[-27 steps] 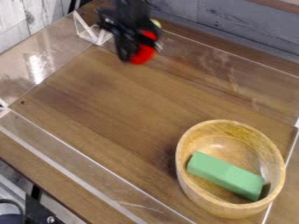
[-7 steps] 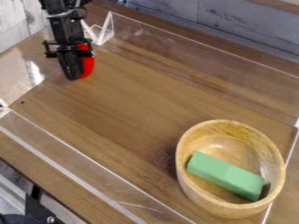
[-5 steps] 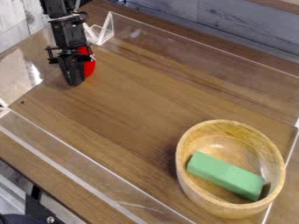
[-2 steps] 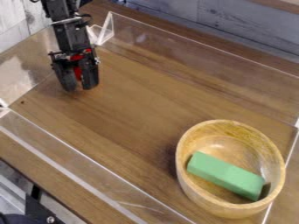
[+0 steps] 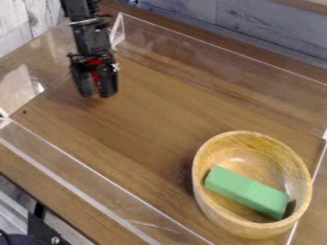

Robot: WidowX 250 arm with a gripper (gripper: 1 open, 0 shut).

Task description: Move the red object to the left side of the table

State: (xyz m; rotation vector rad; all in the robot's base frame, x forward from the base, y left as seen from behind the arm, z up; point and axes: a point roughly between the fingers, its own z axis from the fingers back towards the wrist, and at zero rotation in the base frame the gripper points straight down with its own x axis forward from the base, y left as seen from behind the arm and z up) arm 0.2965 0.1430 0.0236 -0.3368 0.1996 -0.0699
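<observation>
My gripper [image 5: 98,88] points down at the far left part of the brown wooden table [image 5: 153,124], its tips close to the surface. Its two dark fingers stand apart, at the red object. The red object [image 5: 92,73] shows only as a bit of red between and behind the fingers; most of it is hidden by them. I cannot tell whether the fingers still touch it.
A round light wooden bowl [image 5: 212,153] sits at the near right with a green rectangular block [image 5: 250,191] inside. Low clear plastic walls [image 5: 52,172] edge the tabletop, and one corner of them stands just behind the gripper.
The gripper was shut on the red object one second ago; I cannot tell whether it still is. The hand has shifted a little to the right.
</observation>
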